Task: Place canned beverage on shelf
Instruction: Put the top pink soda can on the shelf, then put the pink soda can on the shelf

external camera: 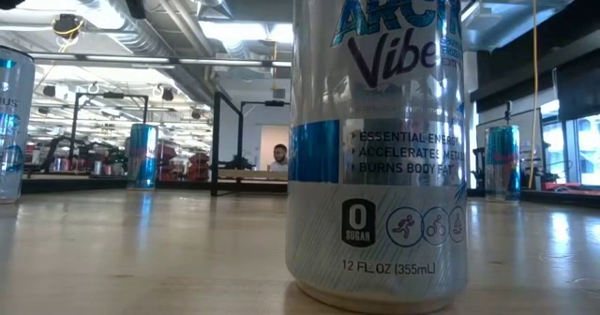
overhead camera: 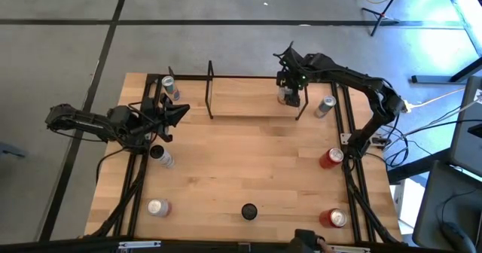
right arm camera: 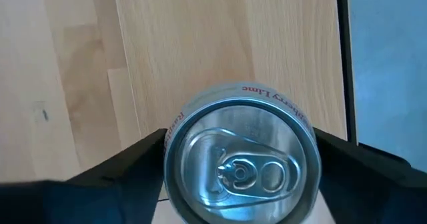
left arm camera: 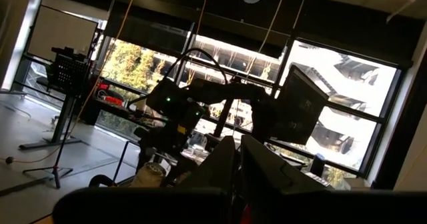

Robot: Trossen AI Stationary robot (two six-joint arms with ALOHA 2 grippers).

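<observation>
Your right gripper [right arm camera: 240,184] is letting go of the can [right arm camera: 241,164] over the shelf [overhead camera: 248,106] (near its end frame): release crooked and it tips.

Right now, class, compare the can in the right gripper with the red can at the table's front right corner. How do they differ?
The can in the right gripper is silver; the corner can is red. The silver can sits over the shelf at the table's far side, with the right gripper opening around it; the corner can stands free, away from both grippers. Both are upright with unopened-looking silver tops. The left gripper waits at the table's left edge.
</observation>
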